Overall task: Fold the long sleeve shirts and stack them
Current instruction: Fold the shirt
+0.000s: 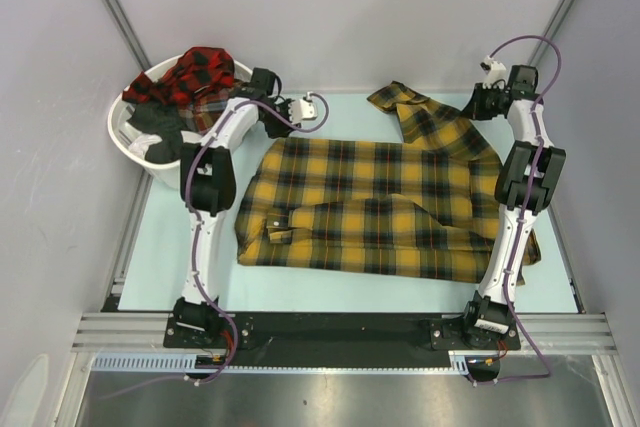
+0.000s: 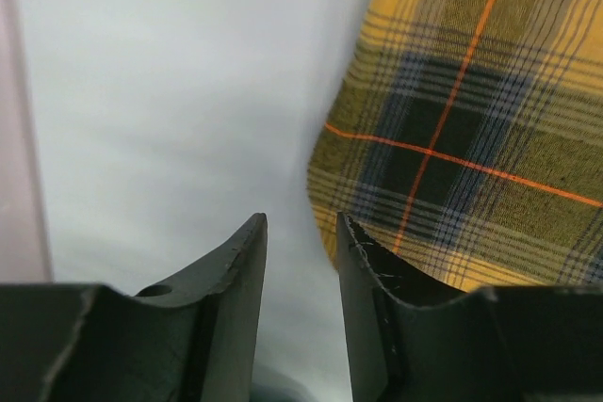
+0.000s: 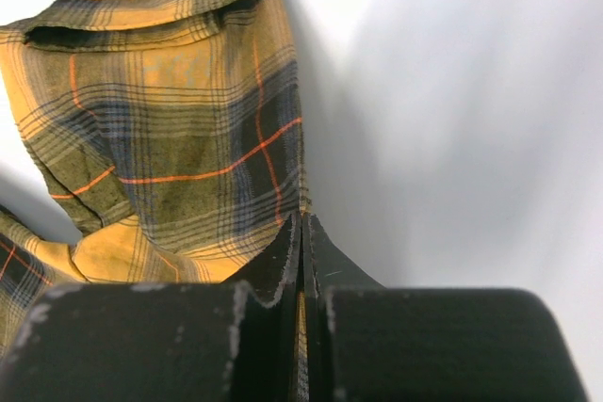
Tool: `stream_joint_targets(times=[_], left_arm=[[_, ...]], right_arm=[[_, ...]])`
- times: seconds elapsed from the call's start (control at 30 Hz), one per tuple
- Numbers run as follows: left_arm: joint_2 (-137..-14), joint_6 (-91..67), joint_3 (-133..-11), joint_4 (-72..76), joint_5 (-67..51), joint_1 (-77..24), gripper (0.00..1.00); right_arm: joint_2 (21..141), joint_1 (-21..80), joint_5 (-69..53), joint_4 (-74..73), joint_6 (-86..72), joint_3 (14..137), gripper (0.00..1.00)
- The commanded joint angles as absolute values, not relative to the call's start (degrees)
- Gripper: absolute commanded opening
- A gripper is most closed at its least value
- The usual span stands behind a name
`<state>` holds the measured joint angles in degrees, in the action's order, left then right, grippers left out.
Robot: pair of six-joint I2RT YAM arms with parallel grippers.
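The yellow shirt (image 1: 370, 177) lies spread flat in the middle of the table (image 1: 170, 247), between the two arms. It is mustard plaid with black checks and thin red lines. Its long axis runs left to right across the table. One sleeve (image 1: 400, 222) is folded over the near half, with the cuff (image 1: 280, 230) pointing left. At the far right corner the cloth is rumpled and reaches out toward the back.

A red shirt (image 1: 200, 72), in red-and-black plaid, is heaped in the white basket (image 1: 125, 142) at the far left, off the table's corner.

The left gripper (image 1: 312, 107) hangs over the far left corner of the yellow shirt. In its wrist view the left gripper (image 2: 301, 233) has its jaws parted with nothing between them, and the shirt's (image 2: 471, 138) edge is just beside one finger.

The right gripper (image 1: 477, 105) is at the rumpled far right part. Up close the right gripper (image 3: 302, 223) is clenched tight. The shirt's (image 3: 179, 110) hem runs straight into the tips, and a thin yellow sliver shows between the fingers, so it seems to pinch the cloth.
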<state>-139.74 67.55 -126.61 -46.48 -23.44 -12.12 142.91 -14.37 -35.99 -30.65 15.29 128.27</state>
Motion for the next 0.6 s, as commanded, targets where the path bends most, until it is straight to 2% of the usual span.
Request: stream_joint_targets(times=[0.0,0.1,0.17,0.2,0.3,0.33,0.57], left_arm=[[-142.64,69.78,-127.88,-48.96,-21.18,-11.34,0.39],[-143.44,69.7,-127.88,-48.96,-21.97,-11.34,0.38],[-143.88,69.79,-127.97,-48.78,-22.59,-11.34,0.33],[-144.57,69.79,-128.4,-48.78,-22.76,-11.51,0.24],[-144.49,69.78,-128.58,-49.74,-23.46,-11.43,0.05],[-144.32,70.13,-128.5,-50.01,-23.73,-11.51,0.02],[-139.4,69.26,-126.91,-50.19,-25.22,-11.16,0.0]], right_arm=[[139.13,-13.89,-37.53,-30.5,16.7,128.5,0.0],[139.39,-13.97,-37.09,-30.5,16.61,128.67,0.0],[139.4,-13.97,-37.09,-30.59,16.61,128.58,0.0],[139.39,-13.97,-37.09,-30.59,16.7,128.5,0.0],[139.4,-14.24,-37.0,-30.76,16.87,128.76,0.0],[139.39,-14.33,-37.0,-30.94,16.88,128.93,0.0],[138.17,-14.85,-37.62,-32.17,16.17,130.17,0.0]])
